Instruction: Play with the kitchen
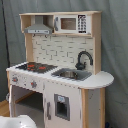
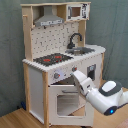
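White-and-wood kitchen (image 2: 55, 60), gripper (image 2: 76, 75) at knob panel, oven door ajar

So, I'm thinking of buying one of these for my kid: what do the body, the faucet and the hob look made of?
The kitchen body looks like white-painted board with pale bare-wood edges and posts, a matte finish. The faucet is black and smooth, probably plastic, though painted metal can't be ruled out. The hob is a flat black panel with red rings, seemingly printed.
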{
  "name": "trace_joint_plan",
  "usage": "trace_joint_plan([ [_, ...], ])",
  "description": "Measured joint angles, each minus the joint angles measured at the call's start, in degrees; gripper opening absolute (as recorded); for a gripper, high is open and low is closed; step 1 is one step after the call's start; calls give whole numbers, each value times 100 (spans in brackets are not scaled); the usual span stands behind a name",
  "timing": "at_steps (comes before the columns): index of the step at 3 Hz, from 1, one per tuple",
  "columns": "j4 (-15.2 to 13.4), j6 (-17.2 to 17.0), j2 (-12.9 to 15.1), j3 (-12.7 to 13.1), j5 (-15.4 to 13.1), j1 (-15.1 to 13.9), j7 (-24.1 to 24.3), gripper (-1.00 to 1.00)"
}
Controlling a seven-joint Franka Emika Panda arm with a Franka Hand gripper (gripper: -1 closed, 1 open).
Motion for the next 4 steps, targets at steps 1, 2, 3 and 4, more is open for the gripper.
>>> trace_joint_plan([
  [1,101,-58,11,-223,7,67,-564,100],
  [2,166,-120,53,-454,46,145,-1154,100],
  [3,185,-190,135,-700,106,252,-1730,100],
  [4,185,-323,241,-950,207,391,-2283,100],
])
